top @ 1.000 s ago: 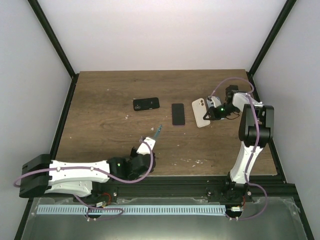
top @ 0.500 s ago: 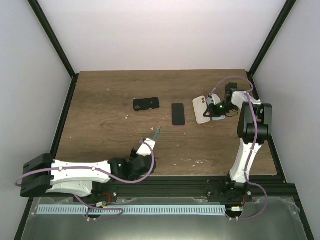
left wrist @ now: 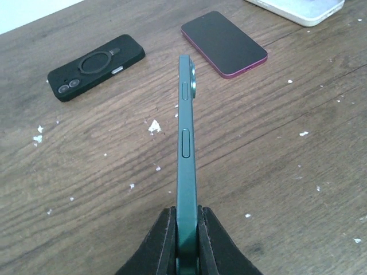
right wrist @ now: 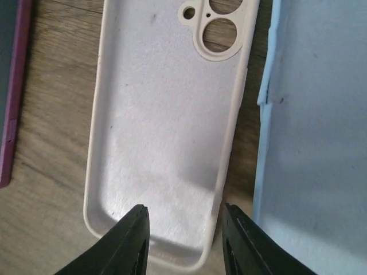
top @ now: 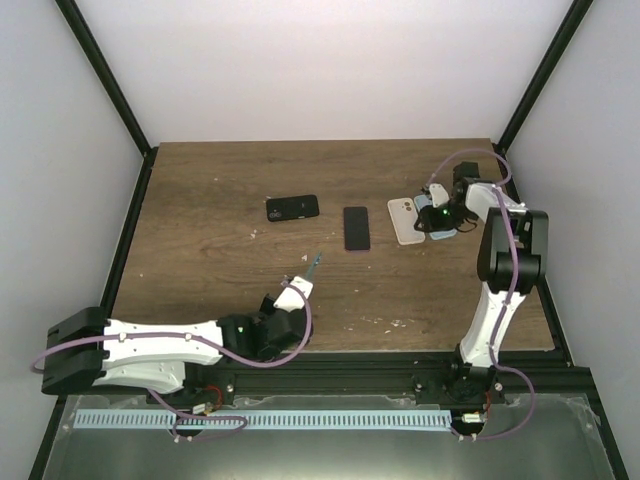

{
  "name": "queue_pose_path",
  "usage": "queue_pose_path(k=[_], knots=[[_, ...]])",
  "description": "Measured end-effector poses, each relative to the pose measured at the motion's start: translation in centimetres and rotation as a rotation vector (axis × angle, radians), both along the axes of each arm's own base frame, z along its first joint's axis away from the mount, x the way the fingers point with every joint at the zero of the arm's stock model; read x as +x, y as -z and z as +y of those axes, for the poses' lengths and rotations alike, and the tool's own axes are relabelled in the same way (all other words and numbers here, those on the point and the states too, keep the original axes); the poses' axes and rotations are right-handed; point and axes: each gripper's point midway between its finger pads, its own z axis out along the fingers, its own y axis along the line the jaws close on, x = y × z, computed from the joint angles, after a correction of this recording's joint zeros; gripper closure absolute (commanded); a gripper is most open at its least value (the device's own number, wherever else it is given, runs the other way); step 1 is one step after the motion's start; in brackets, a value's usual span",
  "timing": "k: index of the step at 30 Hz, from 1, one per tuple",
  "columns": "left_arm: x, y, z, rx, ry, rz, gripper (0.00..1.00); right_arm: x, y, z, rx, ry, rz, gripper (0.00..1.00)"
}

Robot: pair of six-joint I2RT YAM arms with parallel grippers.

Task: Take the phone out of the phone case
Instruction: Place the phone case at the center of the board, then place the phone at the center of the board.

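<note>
My left gripper (left wrist: 186,229) is shut on the bottom end of a teal phone (left wrist: 186,143) and holds it on edge above the table; it also shows in the top view (top: 316,261). A cream phone case (right wrist: 166,126) lies empty, inside up, at the right (top: 404,220). My right gripper (right wrist: 184,226) is open, its jaws standing over the case's near end without touching it. A light blue phone or case (right wrist: 321,143) lies right beside the cream case.
A black case (top: 292,208) lies camera side up at the table's centre back (left wrist: 94,66). A dark phone with a magenta edge (top: 356,228) lies screen up between it and the cream case (left wrist: 223,43). White crumbs dot the wooden table (top: 200,260).
The cream case, tilted up at my right gripper a second ago, now lies flat. The right gripper drew slightly right, and the light blue item shows beside it. The left arm barely moved.
</note>
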Motion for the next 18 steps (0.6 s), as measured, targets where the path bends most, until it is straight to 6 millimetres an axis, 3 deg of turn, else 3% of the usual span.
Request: queue_pose_path(k=[3, 8, 11, 15, 18], knots=[[0.9, -0.2, 0.2, 0.032, 0.0, -0.012, 1.0, -0.8, -1.7, -0.2, -0.021, 0.006, -0.031, 0.63], [4.7, -0.9, 1.4, 0.077, -0.059, -0.026, 1.0, -3.3, -7.1, 0.6, 0.006, -0.003, -0.157, 0.63], [6.8, -1.6, 1.0, 0.122, -0.071, -0.044, 1.0, -6.8, -9.5, 2.4, 0.09, -0.036, -0.223, 0.63], [9.1, -1.8, -0.6, 0.197, -0.052, -0.058, 1.0, -12.1, -10.6, 4.8, 0.211, -0.105, -0.282, 0.62], [10.3, -1.1, -2.2, 0.268, -0.018, -0.056, 1.0, -13.4, -12.1, 5.8, 0.264, -0.162, -0.338, 0.54]])
